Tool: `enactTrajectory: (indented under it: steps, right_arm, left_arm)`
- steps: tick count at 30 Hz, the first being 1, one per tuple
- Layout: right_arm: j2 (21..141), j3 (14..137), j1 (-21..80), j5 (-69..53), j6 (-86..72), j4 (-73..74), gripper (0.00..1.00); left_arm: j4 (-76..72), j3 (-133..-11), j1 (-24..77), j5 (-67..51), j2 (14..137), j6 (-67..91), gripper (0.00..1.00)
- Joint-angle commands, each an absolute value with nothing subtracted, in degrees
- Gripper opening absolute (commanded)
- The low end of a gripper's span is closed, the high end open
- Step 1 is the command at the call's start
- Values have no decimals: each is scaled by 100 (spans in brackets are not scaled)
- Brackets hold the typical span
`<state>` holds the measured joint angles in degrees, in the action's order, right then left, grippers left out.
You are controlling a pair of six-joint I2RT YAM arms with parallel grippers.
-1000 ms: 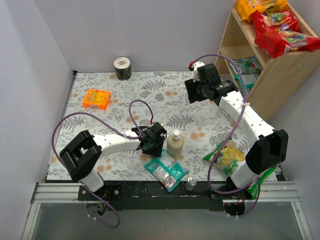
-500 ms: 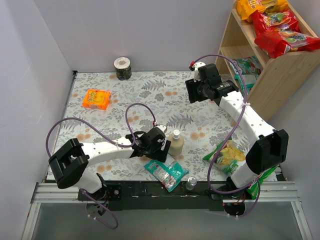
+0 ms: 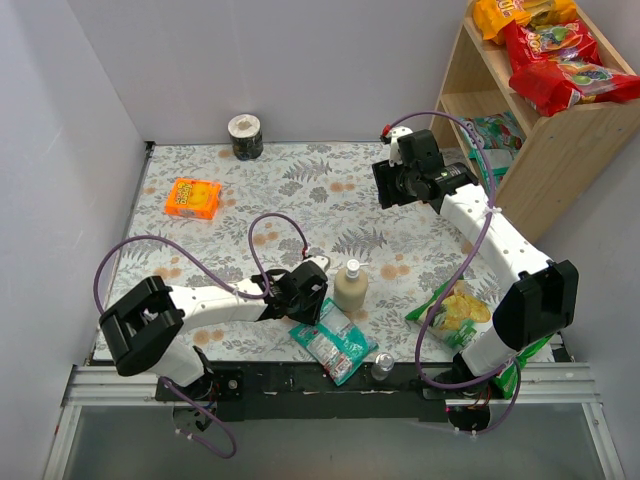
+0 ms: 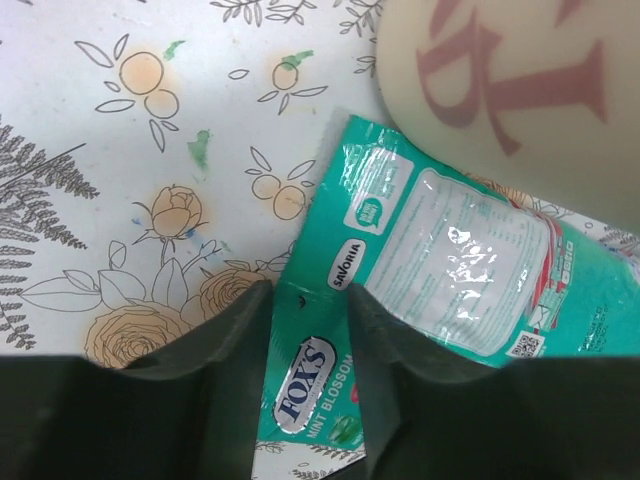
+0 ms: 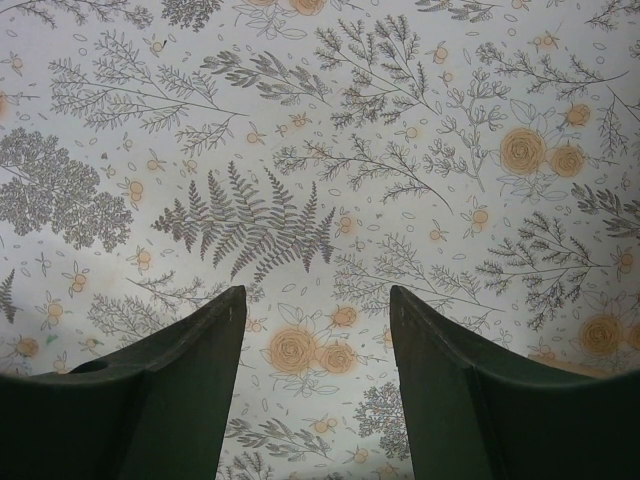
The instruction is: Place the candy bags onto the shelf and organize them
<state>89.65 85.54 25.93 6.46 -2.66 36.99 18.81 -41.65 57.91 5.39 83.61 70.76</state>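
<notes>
A teal-and-white candy bag [image 3: 335, 343] lies flat on the table near the front edge. My left gripper [image 3: 313, 300] is low over its far-left corner. In the left wrist view the fingers [image 4: 232, 340] stand on either side of the bag's [image 4: 450, 250] printed corner strip with a narrow gap, and the bag is flat and not lifted. My right gripper [image 3: 386, 190] hangs open and empty over bare tablecloth [image 5: 318, 300] left of the shelf [image 3: 560, 140]. An orange-yellow bag [image 3: 508, 14] and two red bags [image 3: 552, 45] lie on its top board, and teal bags [image 3: 495, 132] on the lower board.
A cream bottle [image 3: 350, 287] stands right beside the left gripper and fills the left wrist view's top right [image 4: 500, 90]. A green chip bag [image 3: 455, 312] lies by the right arm's base. A small clear bottle [image 3: 382, 367], an orange packet [image 3: 194, 198] and a tape roll [image 3: 245, 136] are also on the table.
My left arm has shifted and turned its gripper slightly, still low over the teal bag's corner. The bag has stayed in place. The right gripper has barely moved.
</notes>
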Motion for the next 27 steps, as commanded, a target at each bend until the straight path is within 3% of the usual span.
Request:
enactTrajectory:
  steps: [1, 2, 3, 5, 17, 22, 25, 27]
  right_arm:
    - [8763, 8622, 2558, 633, -281, 3516, 66]
    - [8763, 8622, 2558, 624, -290, 3516, 66]
    - [8763, 8622, 2558, 624, -290, 3516, 66]
    - [8763, 8613, 2549, 624, -299, 3524, 66]
    - [8701, 8657, 2531, 502, -325, 3612, 66]
    - [8386, 8151, 2531, 186, -649, 3824, 71]
    - [7754, 7447, 2531, -490, -1035, 3508, 72]
    - [7323, 6980, 2522, -694, -1229, 3524, 73]
  left_arm:
    - [2048, -4034, 5827, 589, 8613, 7119, 28]
    - [2100, -4060, 5836, 554, 8744, 7119, 25]
    - [2109, -4078, 5827, 528, 8815, 7128, 12]
    - [2197, -4096, 5836, 518, 8955, 7198, 0]
    - [2653, -4368, 5687, 975, 8992, 7602, 0]
    - [2769, -4614, 5030, 493, 8474, 7796, 0]
    - [2768, -4719, 4686, 255, 8148, 7796, 9]
    - [2838, -4842, 4615, 220, 8025, 7778, 22]
